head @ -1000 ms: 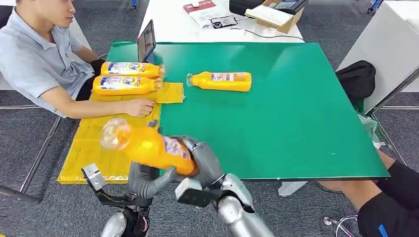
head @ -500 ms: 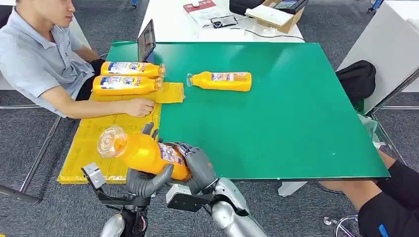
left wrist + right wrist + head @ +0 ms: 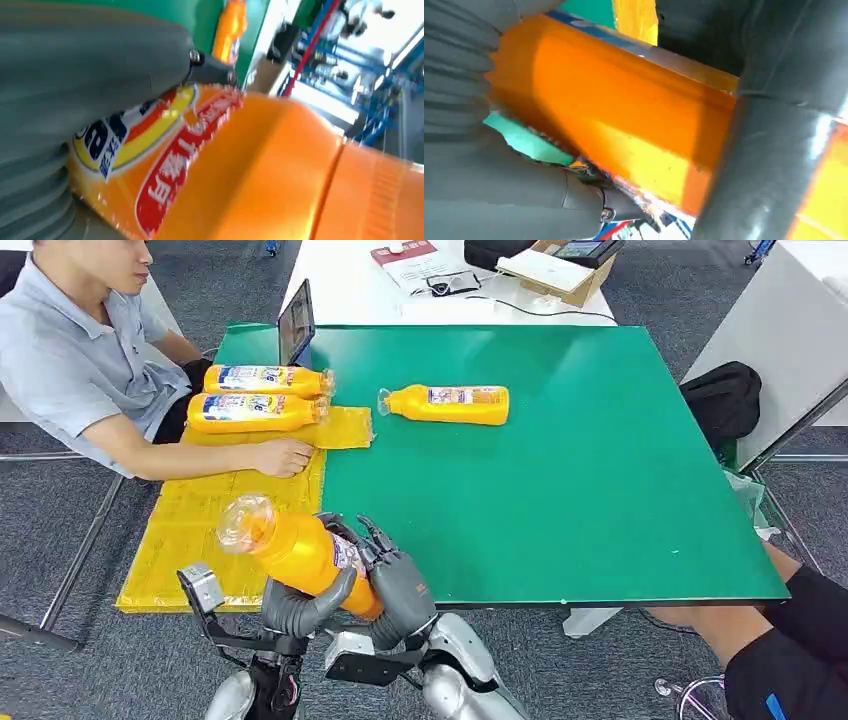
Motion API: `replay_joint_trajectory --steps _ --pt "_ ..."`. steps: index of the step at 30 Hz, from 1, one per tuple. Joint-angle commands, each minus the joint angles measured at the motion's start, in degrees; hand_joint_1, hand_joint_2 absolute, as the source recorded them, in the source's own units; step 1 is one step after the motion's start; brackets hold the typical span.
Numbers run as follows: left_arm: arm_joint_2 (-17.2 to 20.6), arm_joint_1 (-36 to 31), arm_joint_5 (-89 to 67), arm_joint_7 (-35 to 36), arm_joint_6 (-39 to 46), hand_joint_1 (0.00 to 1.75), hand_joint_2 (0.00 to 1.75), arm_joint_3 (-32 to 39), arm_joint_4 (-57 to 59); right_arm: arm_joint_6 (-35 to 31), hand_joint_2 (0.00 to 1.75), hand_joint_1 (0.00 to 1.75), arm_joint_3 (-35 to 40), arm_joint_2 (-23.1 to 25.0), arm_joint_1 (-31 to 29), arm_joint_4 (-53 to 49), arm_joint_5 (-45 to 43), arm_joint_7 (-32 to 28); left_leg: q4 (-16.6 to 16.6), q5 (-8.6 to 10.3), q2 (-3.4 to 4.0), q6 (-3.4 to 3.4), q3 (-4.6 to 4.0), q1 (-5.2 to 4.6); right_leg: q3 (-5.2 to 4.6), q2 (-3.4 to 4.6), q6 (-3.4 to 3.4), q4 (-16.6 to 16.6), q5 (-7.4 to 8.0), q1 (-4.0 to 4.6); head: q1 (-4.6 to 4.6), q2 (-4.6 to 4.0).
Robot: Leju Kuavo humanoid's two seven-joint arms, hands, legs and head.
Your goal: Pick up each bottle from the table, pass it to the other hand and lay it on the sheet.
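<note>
An orange bottle [image 3: 290,545] hangs tilted over the front edge of the green table [image 3: 560,470], its clear cap end up and to the left. My left hand [image 3: 300,605] grips its body from below, thumb wrapped across it. My right hand [image 3: 395,585] cups the bottle's base from the right, fingers lying over the label. Up close, the bottle [image 3: 260,165] sits against my left hand [image 3: 90,75], and the bottle [image 3: 614,115] lies in my right hand [image 3: 499,185]. Two bottles [image 3: 268,379] [image 3: 255,412] lie on the yellow sheet [image 3: 190,530]. One bottle [image 3: 447,403] lies on the table.
A person sits at the left with a hand [image 3: 283,456] resting on the sheet. A tablet [image 3: 296,325] stands at the table's far left corner. A black bag [image 3: 722,400] sits right of the table, and a white table [image 3: 350,290] with boxes stands behind.
The bottle has come lower and slightly right, and my left hand has closed around its body. My right hand has opened at the base.
</note>
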Motion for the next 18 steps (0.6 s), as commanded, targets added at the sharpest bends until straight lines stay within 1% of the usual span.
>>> replay_joint_trajectory --steps 1,2,4,5,7,8,9,10,11,12,14,15,16,17,18 --pt "-1.3 -6.6 1.7 0.7 5.6 1.75 1.75 2.1 7.2 -5.4 0.0 0.0 5.1 0.4 1.0 -0.9 -2.0 -3.0 0.0 -0.02 -0.11 -0.03 0.12 0.01 0.14 -0.1 -0.07 0.0 -0.06 0.01 0.0 0.0" --pt "-1.3 -6.7 1.7 0.7 5.6 1.75 1.75 2.1 7.2 -5.4 0.0 0.0 5.1 0.4 0.8 -0.8 -2.1 -3.0 0.0 -0.06 -0.12 -0.06 0.22 0.03 0.24 -0.11 -0.11 0.0 -0.11 0.04 0.0 0.0" --pt "-1.0 -7.2 2.1 0.4 6.5 1.75 1.75 1.8 7.1 -8.2 0.0 0.0 5.4 0.3 0.4 -1.1 -2.2 -4.2 0.0 -0.02 -0.06 -0.04 0.13 0.03 0.15 -0.05 -0.07 0.0 -0.04 0.03 0.0 0.0" --pt "-1.0 -7.4 2.1 0.4 6.6 1.75 1.75 1.8 7.1 -8.2 0.0 0.0 5.6 0.4 0.3 -1.1 -2.2 -4.2 0.0 -0.06 -0.11 -0.05 0.19 0.04 0.23 -0.09 -0.1 0.0 -0.1 0.04 0.0 0.0" --pt "-0.9 -9.0 1.4 -0.3 10.4 1.75 1.75 2.4 7.8 -13.6 0.0 0.0 7.0 0.0 0.3 -3.3 -0.9 -6.0 0.0 -0.02 -0.1 -0.04 0.09 0.02 0.12 -0.09 -0.07 0.0 -0.06 0.02 0.0 0.0" --pt "-0.7 -9.5 1.4 -0.3 10.6 1.75 1.75 2.4 8.0 -13.7 0.0 0.0 7.4 0.0 0.2 -3.6 -0.9 -6.0 0.0 -0.08 -0.13 -0.06 0.22 0.04 0.28 -0.12 -0.11 0.0 -0.13 0.04 0.0 0.0" --pt "-0.7 -10.3 -0.3 -0.3 13.6 1.75 1.75 3.0 8.7 -16.4 0.0 0.0 7.9 -0.2 0.4 -5.2 -0.2 -6.5 0.0 -0.09 -0.12 -0.06 0.24 0.04 0.29 -0.11 -0.11 0.0 -0.14 0.04 0.0 0.0" --pt "-0.6 -11.4 -2.9 -0.1 16.8 1.75 1.75 3.1 9.7 -18.3 0.0 0.0 8.5 -0.2 0.5 -5.8 0.0 -7.0 0.0 -0.02 -0.09 -0.05 0.1 0.02 0.14 -0.08 -0.08 0.0 -0.06 0.03 0.0 0.0" --pt "-0.5 -12.9 -4.2 -0.1 19.1 1.75 1.75 3.7 11.0 -19.7 0.0 0.0 9.7 -0.5 0.4 -7.0 -0.7 -7.2 0.0 -0.06 -0.1 -0.06 0.17 0.04 0.21 -0.09 -0.1 0.0 -0.1 0.04 0.0 0.0" --pt "-0.4 -13.5 -4.2 -0.1 19.0 1.75 1.75 3.9 11.5 -19.8 0.0 0.0 10.1 -0.6 0.5 -7.6 -0.8 -6.9 0.0 -0.06 -0.14 -0.07 0.16 0.04 0.21 -0.13 -0.11 0.1 -0.11 0.04 0.0 0.0" --pt "0.6 -16.8 -13.5 0.0 26.7 1.75 1.75 4.6 15.2 -20.2 0.0 0.0 10.1 -0.5 1.7 -13.7 1.2 -7.4 0.0 -0.02 -0.06 -0.06 0.11 0.04 0.12 -0.03 -0.09 0.0 -0.04 0.04 -0.02 0.0" --pt "0.7 -17.3 -13.5 0.0 26.7 1.75 1.75 4.9 15.5 -20.2 0.0 0.0 10.1 -0.3 1.7 -13.7 1.3 -7.4 0.0 -0.07 -0.1 -0.1 0.26 0.05 0.28 -0.07 -0.15 0.1 -0.11 0.05 0.0 0.0" --pt "1.2 -18.5 -16.5 0.9 28.2 1.75 1.75 5.3 17.2 -20.2 0.0 0.0 10.3 -0.4 1.9 -15.5 1.0 -7.4 0.0 -0.02 -0.23 -0.08 0.12 0.02 0.16 -0.21 -0.11 0.1 -0.11 0.03 -0.04 0.0" --pt "2.3 -19.6 -22.9 1.5 29.8 1.75 1.75 4.7 18.7 -20.2 0.0 0.0 11.3 -1.1 1.8 -17.5 -0.9 -7.4 0.0 0.01 -0.28 -0.07 0.11 0.05 0.15 -0.26 -0.09 0.1 -0.1 0.05 0.0 0.0" --pt "2.3 -19.6 -22.9 1.5 29.8 1.75 1.75 4.7 18.7 -20.2 0.0 0.0 11.3 -1.1 1.8 -17.5 -0.9 -7.4 0.0 -0.01 -0.29 -0.07 0.15 0.03 0.2 -0.28 -0.11 0.1 -0.13 0.03 0.02 0.0"
